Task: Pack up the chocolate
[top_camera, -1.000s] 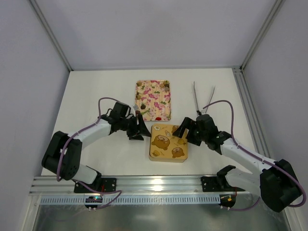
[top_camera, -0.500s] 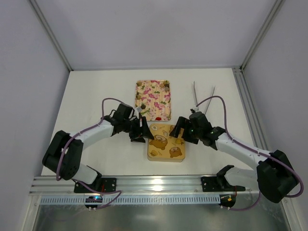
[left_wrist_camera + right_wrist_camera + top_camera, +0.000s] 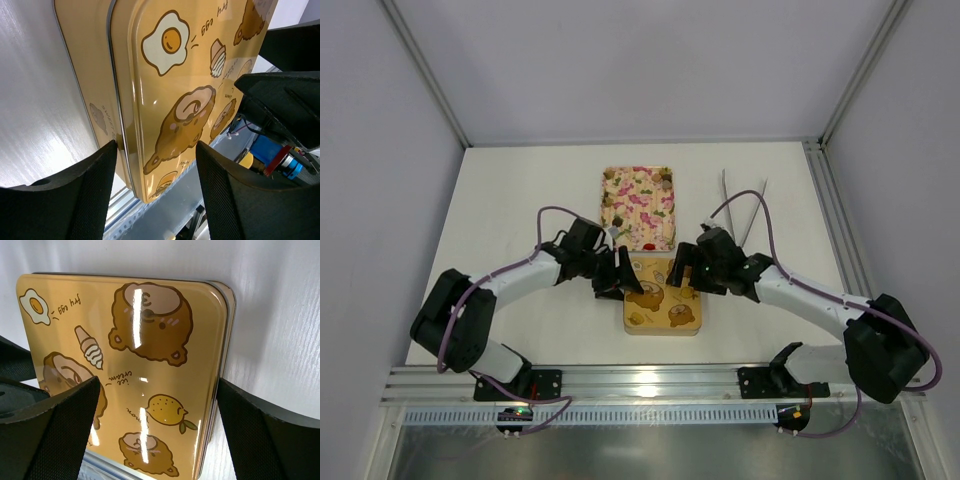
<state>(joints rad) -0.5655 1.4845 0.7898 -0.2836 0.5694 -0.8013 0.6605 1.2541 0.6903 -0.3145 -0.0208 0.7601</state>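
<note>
- Near centre of the table [image 3: 520,200], the yellow lid [image 3: 663,300] sits with both arms closing in on it, one from each side.
- Left gripper [image 3: 616,272] is at the lid's left edge; its wrist view shows the fingers [image 3: 65,200] spread wide either side of that edge, not yet pinching.
- Right gripper [image 3: 682,272] straddles the lid's right side; jaws wide here too, one finger [image 3: 45,435] each side of the printed face, nothing clamped.
- Best play, I'd say: both pinch the rim evenly, lift level, and carry it aside without tilting, since a glossy tin lid slips easily.
- Just beyond, the tray [image 3: 640,207] lies uncovered, small dark chocolates showing on its pink floral print, its near edge close to the lid's far edge.
- It should land flat on the table, clear of the tray, before either side lets go.
- Far right, the tongs [image 3: 740,205] lie well apart from the action.
- Against the earlier frames: both grippers have slid inward, and the lid has shifted with them, a touch left and towards the tray.
- The right arm's cable loop now rises higher beside the tongs; the tray and tongs have not moved.
</note>
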